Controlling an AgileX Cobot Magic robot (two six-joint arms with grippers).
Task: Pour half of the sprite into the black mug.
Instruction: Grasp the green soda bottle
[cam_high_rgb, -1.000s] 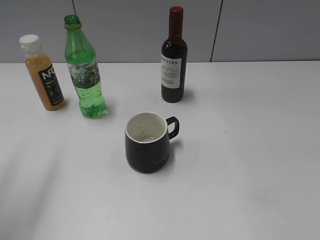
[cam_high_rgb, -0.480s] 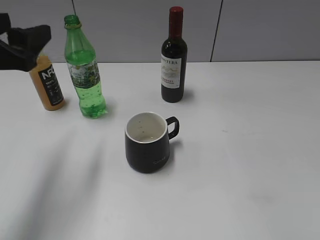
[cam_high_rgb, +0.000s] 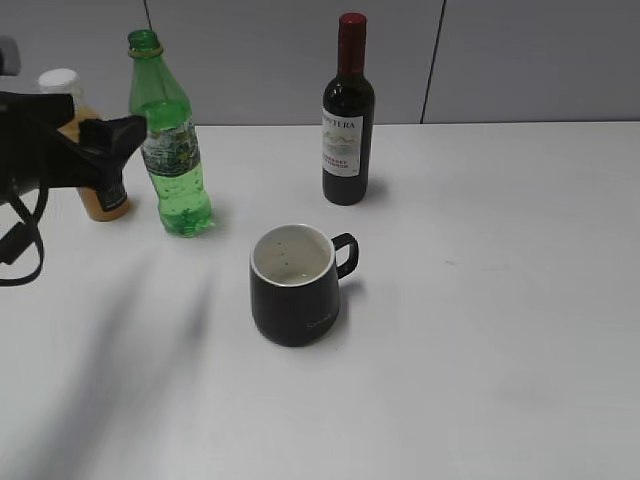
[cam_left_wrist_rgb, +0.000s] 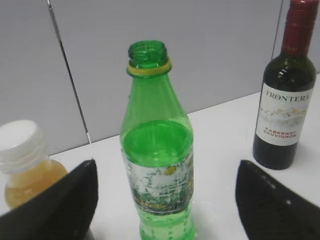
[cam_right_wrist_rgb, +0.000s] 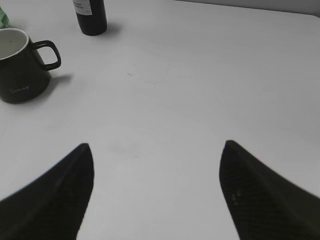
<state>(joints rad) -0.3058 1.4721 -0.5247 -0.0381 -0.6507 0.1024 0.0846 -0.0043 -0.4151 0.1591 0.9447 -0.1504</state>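
Observation:
The sprite is a tall green capless bottle that stands upright at the back left of the table. In the left wrist view it is centred between my fingers, with clear liquid up to about mid-height. My left gripper is open, just left of the bottle and apart from it; the left wrist view shows its fingers spread wide on either side. The black mug stands upright in the middle, white inside, handle to the right. It also shows in the right wrist view. My right gripper is open and empty above bare table.
A dark wine bottle with a red cap stands behind the mug, to the right. An orange juice bottle with a white cap stands left of the sprite, partly hidden by my left gripper. A grey wall lies behind the table.
My left gripper has come in from the left edge and moved right toward the sprite, now covering part of the juice bottle. Bottles and mug have not moved.

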